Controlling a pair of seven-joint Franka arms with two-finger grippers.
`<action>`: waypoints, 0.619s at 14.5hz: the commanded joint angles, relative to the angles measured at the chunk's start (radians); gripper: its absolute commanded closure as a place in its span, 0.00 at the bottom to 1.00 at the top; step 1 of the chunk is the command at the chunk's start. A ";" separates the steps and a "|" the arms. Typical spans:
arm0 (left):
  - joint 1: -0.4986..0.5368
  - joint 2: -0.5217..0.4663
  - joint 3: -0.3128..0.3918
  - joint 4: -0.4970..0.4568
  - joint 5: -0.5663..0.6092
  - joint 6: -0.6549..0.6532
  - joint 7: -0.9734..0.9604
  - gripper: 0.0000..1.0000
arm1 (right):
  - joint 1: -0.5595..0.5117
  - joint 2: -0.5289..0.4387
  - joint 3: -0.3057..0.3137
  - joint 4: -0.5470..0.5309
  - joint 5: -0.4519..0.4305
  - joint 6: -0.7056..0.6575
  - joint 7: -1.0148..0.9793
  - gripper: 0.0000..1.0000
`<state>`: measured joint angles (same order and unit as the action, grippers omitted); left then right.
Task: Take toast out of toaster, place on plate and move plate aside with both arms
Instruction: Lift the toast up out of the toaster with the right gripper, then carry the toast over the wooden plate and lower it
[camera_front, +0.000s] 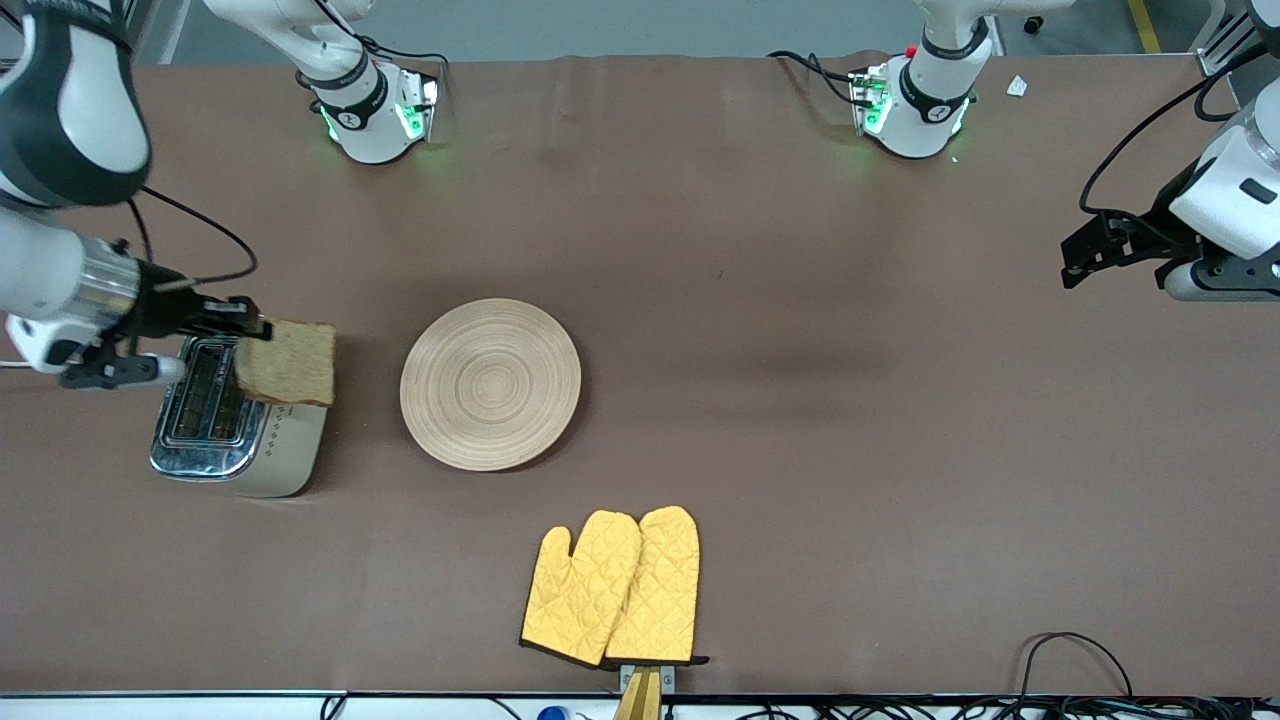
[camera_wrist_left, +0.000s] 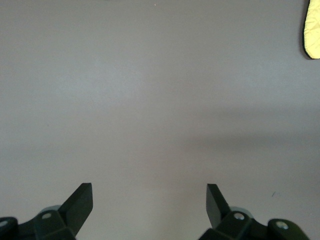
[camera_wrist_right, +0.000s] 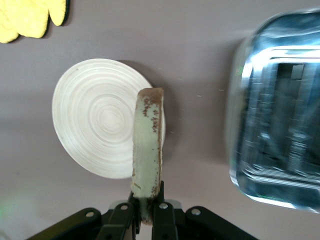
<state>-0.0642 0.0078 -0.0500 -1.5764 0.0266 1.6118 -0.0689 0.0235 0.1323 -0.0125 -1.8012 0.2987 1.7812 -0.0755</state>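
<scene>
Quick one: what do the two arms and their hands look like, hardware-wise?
Both arms are white with black joint bands. Their bases glow green, and loose black cables run along them. The right hand is black with two thin fingers on a silver wrist section. The left hand is black too, with wedge-shaped fingertips.

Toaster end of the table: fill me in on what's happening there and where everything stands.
The right gripper is shut on the toast, holding it up on edge over the toaster, clear of the slots. The plate sits bare beside the toaster, toward the left arm's end. Two yellow mitts lie nearer the camera. The left gripper waits open over bare table at its own end.
</scene>
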 joint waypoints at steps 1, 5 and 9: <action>0.000 0.000 -0.002 0.016 0.019 -0.017 0.004 0.00 | 0.082 -0.023 -0.003 -0.113 0.092 0.107 0.017 1.00; 0.000 0.000 -0.002 0.016 0.019 -0.018 0.006 0.00 | 0.203 0.044 -0.003 -0.187 0.221 0.266 0.020 1.00; -0.002 0.000 -0.002 0.015 0.021 -0.018 0.005 0.00 | 0.271 0.128 -0.003 -0.187 0.312 0.349 0.019 1.00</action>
<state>-0.0641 0.0078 -0.0500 -1.5757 0.0266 1.6116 -0.0689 0.2769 0.2320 -0.0075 -1.9810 0.5678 2.0945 -0.0590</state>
